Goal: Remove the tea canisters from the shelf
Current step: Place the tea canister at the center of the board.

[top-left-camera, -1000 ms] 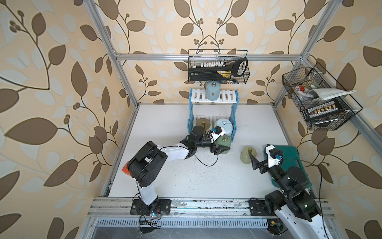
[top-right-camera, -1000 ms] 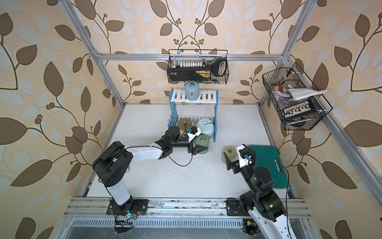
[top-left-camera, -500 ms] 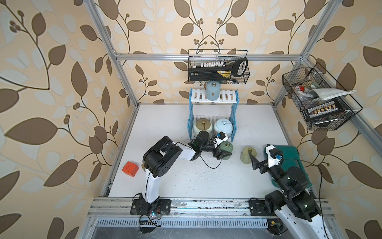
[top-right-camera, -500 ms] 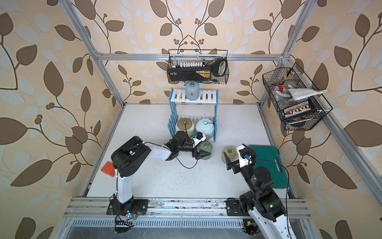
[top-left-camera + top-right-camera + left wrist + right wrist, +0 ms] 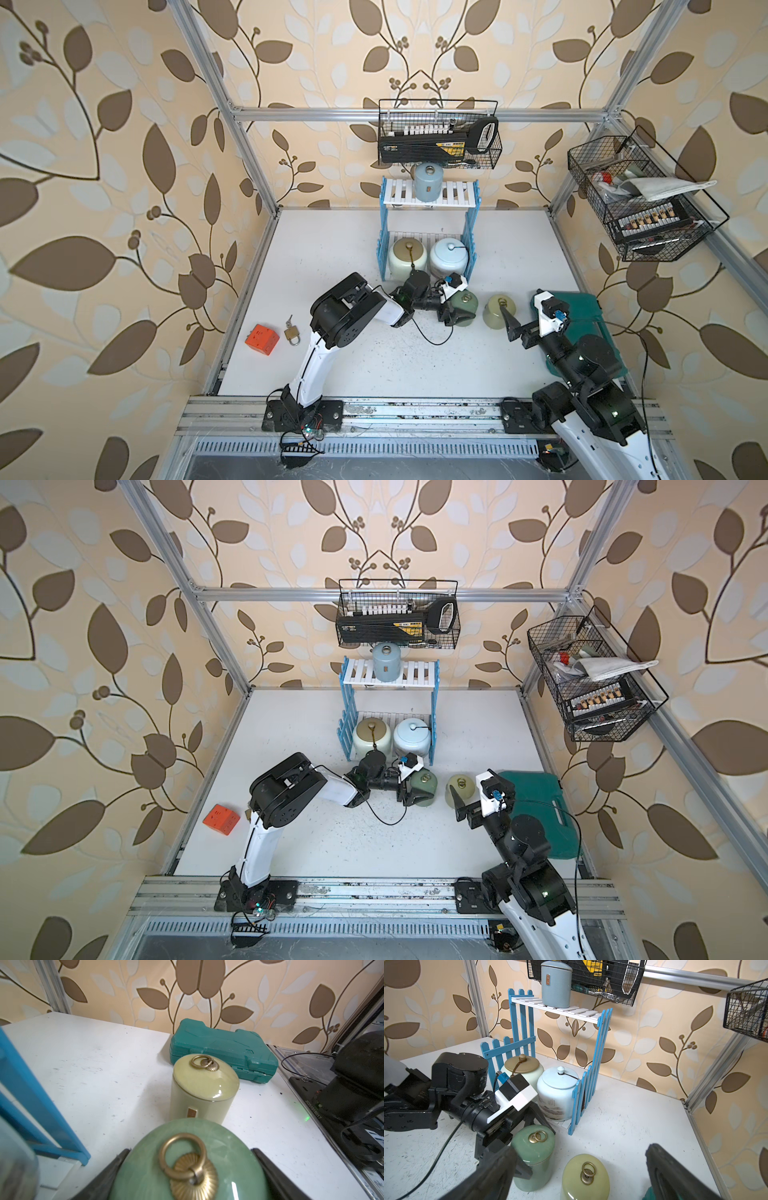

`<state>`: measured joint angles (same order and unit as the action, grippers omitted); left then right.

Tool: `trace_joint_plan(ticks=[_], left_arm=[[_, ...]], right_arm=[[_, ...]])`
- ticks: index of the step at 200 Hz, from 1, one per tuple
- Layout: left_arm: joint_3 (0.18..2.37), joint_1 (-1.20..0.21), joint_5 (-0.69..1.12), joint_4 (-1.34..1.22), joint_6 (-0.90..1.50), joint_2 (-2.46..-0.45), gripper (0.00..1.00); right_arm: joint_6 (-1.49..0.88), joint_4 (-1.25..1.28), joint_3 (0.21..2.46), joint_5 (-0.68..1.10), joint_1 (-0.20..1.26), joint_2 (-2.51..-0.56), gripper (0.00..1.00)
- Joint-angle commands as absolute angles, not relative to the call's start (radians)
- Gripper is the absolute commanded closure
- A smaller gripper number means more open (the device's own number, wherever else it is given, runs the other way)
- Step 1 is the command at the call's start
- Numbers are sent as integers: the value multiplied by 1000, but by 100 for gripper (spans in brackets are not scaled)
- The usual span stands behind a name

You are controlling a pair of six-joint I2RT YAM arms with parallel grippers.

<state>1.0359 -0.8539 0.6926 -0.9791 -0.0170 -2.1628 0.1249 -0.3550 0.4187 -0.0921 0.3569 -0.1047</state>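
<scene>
— What is the left gripper (image 5: 456,307) doing?

— It is gripping the dark green canister (image 5: 466,301) by the body, with one black finger pressing on each side. The jaws are standing wide because the jar is wide. In the left wrist view the fingers are hugging the edges of the lid. The canister is standing upright, and its base looks to be sitting on the table (image 5: 332,249), already off the shelf (image 5: 471,232).

— Where is the shelf from there?

— Just beside that gripper, on the side facing the back wall. The cream canister (image 5: 407,258) and the white-blue canister (image 5: 451,258) are sitting side by side on its lower board, right next to the gripper's wrist. The light blue canister (image 5: 428,188) is standing on the upper board, higher up and farther beyond.

— And the right gripper (image 5: 580,1150)?

— It is gaping fully apart and holding nothing. The yellow-green canister (image 5: 584,1178) is standing upright just ahead of it, in line with the gap. Neither finger is touching it, as far as I am seeing.

— How close are the two jars?

— The yellow-green one is standing just past the left gripper's fingertips, near the dark green one but apart from it. The green case (image 5: 222,1049) is lying beyond both of them, under the right gripper's arm.
</scene>
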Motion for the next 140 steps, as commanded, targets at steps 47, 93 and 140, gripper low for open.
trace_joint_plan(ticks=[47, 93, 140], left_arm=[[1112, -882, 680, -1135, -19, -2204, 60], [1087, -886, 680, -1137, 2, -2200, 50], [1072, -887, 676, -1138, -18, -2192, 1]], right_arm=[[132, -345, 408, -81, 351, -81, 1], [132, -343, 408, -81, 349, -76, 1], [131, -343, 407, -80, 350, -77, 1]])
